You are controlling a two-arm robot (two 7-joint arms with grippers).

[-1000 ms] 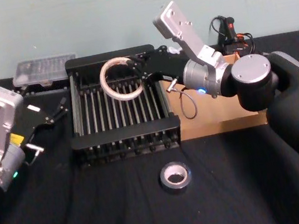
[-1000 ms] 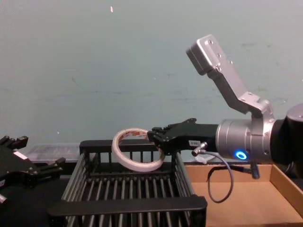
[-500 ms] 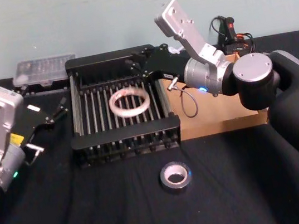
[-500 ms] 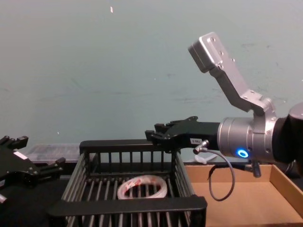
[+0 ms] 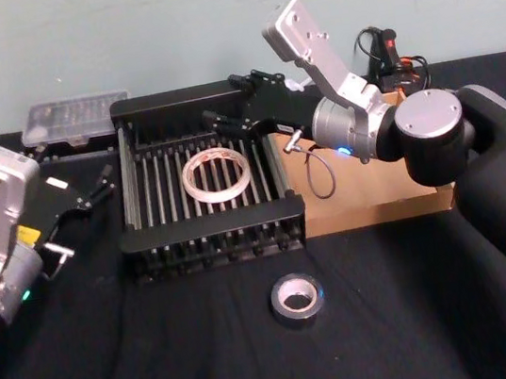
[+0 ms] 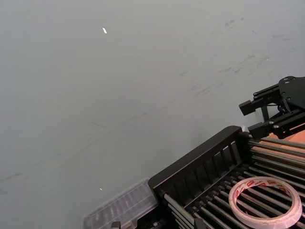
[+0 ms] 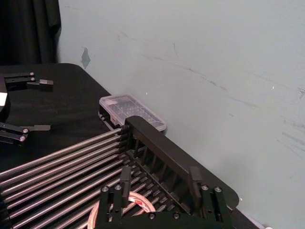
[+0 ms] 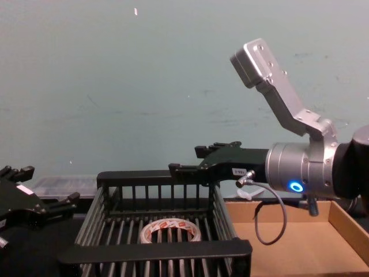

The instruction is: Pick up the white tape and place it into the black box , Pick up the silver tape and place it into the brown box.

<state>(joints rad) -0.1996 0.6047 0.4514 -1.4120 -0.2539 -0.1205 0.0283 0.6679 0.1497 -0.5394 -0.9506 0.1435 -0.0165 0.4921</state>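
Lying flat in the black box (image 5: 137, 240), the white tape (image 5: 217, 173) rests below the spread-fingered right hand (image 5: 232, 102).

white tape (image 5: 218, 176) in black box (image 5: 212, 235)

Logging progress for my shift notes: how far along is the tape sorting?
Half done. The white tape lies flat in the black box. The right gripper hangs open over it, holding nothing. The silver tape sits on the table; the brown box awaits it. The left gripper is parked.
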